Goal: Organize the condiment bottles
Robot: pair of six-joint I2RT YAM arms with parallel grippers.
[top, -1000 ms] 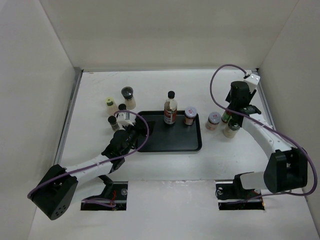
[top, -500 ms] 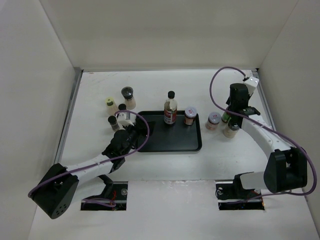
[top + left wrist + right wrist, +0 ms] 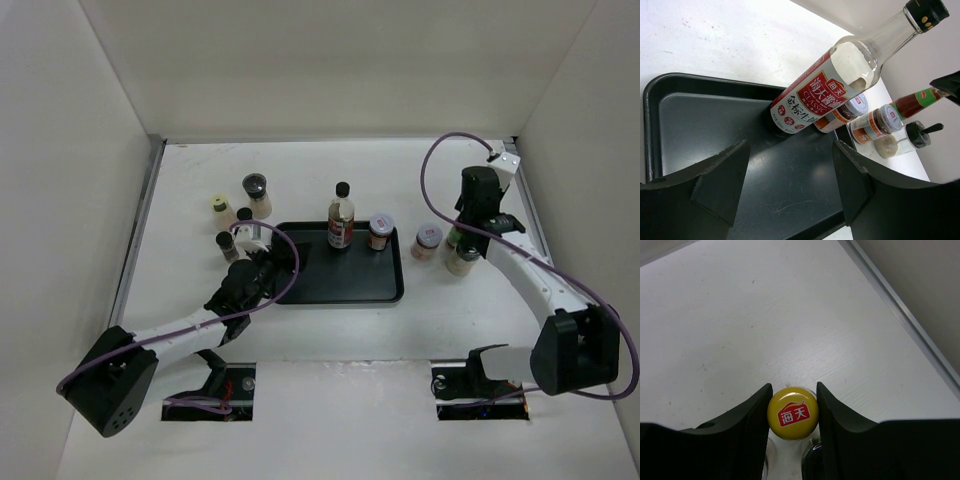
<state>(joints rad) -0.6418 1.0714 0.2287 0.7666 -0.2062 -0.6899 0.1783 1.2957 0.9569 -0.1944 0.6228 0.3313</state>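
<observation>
My right gripper is shut on the yellow cap of the red sauce bottle, gripping it from above at the table's right. Two short jars stand close beside it. On the black tray stand the tall clear black-capped bottle and a silver-lidded jar. My left gripper hangs open over the tray's left end, with nothing between its fingers. Several small jars cluster left of the tray.
White walls close the table in at the left, back and right. A metal rail runs along the right edge near the held bottle. Both arm bases sit at the near edge.
My right gripper has closed its fingers onto the yellow cap. The left arm and the bottles on the tray have not moved.
</observation>
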